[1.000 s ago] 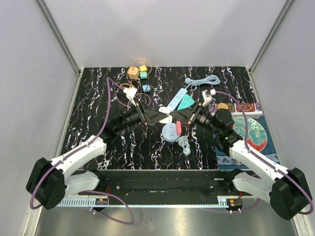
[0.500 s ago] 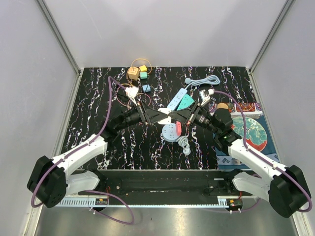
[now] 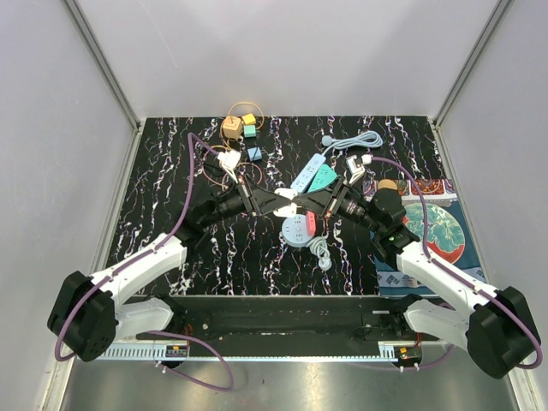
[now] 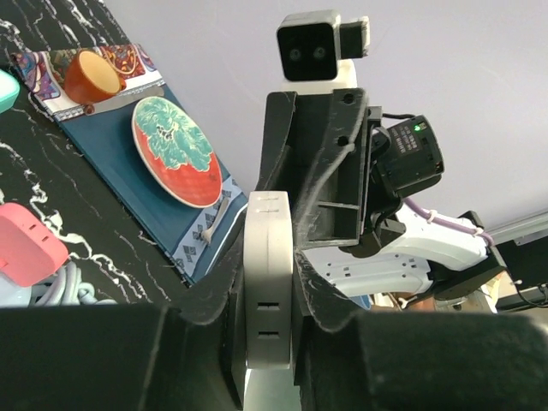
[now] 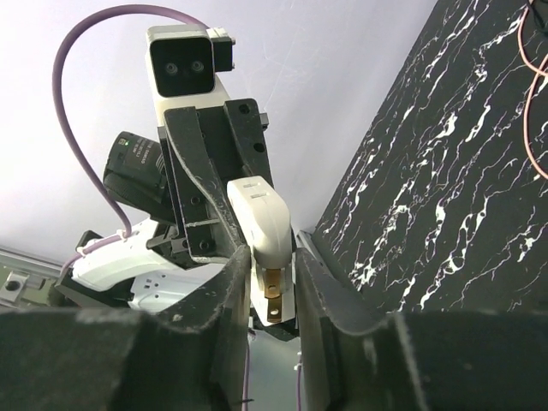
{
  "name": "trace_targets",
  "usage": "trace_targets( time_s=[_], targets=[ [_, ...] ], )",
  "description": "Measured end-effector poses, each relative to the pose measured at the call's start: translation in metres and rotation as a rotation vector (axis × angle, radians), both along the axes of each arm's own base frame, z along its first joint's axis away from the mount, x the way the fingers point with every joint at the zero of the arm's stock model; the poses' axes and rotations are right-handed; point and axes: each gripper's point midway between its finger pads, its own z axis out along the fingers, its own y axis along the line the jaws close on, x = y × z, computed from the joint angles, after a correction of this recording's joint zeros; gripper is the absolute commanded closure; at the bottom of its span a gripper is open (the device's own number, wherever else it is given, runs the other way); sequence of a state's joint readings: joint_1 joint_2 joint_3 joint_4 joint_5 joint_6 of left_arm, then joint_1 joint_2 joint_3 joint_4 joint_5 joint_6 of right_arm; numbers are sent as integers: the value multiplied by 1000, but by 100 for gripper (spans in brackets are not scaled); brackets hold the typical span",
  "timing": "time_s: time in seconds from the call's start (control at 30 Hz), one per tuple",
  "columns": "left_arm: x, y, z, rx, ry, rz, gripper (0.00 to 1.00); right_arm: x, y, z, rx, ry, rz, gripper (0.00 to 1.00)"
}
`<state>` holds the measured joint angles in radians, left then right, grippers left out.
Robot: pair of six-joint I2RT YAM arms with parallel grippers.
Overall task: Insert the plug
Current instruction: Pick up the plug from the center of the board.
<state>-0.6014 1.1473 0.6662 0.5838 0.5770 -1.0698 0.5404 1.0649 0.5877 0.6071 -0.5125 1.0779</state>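
Plug, smooth rounded white plastic with brass prongs, is pinched by both: left gripper reaching toward three o'clock, right gripper toward nine.

Both prongs of the white plug show.

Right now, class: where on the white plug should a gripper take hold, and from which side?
Grip the plug by its two flat white sides, coming from the end away from the brass prongs: the body is slim and flat-sided, and the prongs must stay free.
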Motion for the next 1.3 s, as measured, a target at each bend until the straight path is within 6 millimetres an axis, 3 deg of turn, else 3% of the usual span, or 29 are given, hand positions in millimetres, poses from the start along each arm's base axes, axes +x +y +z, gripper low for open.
trace_targets(
  time_s=[0.1,0.2,0.37,0.53,0.73,0.9,1.3],
  targets=[
    [0,1,-5,26,-5,6,100,0,0,-5,-24,-1,-2,30],
    [0,5,-9,77,-18,27,100,-1,-3,-10,-65,-3,-15,18],
    [9,19,-5,190,-76,120,100,2,-14,-9,-153,-31,-79,14],
    [22,35,-10,328,-98,231,100,14,-34,-21,-302,-19,-199,17],
    [25,42,-37,474,-71,272,100,19,-49,-56,-478,46,-233,26],
    [24,38,-48,497,-43,259,100,15,-38,-64,-465,52,-159,39],
    [23,30,-34,433,-49,249,100,5,-4,-57,-311,4,34,54]
  ],
)
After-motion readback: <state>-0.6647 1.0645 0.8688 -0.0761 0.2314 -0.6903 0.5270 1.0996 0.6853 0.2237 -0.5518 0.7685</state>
